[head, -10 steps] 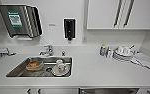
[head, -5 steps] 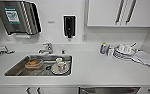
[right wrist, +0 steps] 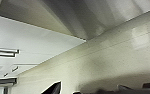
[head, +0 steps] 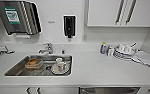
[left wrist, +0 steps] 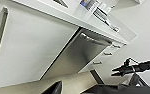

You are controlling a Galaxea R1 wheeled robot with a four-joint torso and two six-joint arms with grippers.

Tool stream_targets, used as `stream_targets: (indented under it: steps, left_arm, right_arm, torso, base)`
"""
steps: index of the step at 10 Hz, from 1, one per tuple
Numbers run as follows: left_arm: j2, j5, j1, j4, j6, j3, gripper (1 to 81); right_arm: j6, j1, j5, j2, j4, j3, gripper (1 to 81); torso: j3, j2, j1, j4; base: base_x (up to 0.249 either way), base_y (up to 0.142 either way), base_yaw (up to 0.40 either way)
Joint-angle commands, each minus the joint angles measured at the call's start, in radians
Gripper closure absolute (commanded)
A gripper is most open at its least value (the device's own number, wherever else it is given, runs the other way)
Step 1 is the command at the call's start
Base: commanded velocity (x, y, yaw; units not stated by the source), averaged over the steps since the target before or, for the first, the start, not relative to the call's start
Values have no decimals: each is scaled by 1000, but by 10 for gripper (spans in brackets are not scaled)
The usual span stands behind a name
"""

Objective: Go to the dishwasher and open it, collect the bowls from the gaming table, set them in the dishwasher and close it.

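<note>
Head camera has crept slightly toward the sink (head: 16,70); I'm squared to the dishwasher (left wrist: 73,57), door still shut, jaws' state unreadable.

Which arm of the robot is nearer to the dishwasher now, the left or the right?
Probably the right arm. Its wrist view has the steel front of the dishwasher looming close above the floor; the left arm's view takes in the whole door from farther back.
</note>
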Motion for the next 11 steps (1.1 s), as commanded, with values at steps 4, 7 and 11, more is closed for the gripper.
stream_targets:
  steps: [4,7,11]
  left_arm:
    - [-20,-12,-52,21,-6,-28,10]
    - [-29,-35,-52,33,-6,-28,10]
    - [-32,-35,-52,41,-6,-29,10]
  right_arm:
    - [175,213,-103,-123,7,90,10]
    - [288,304,-141,-146,5,128,10]
    - [484,457,-272,-150,14,140,10]
  torso:
    - [0,0,0,0]
    - [0,0,0,0]
    - [-1,0,0,0]
  base:
    - [0,0,0]
    - [0,0,0]
    - [0,0,0]
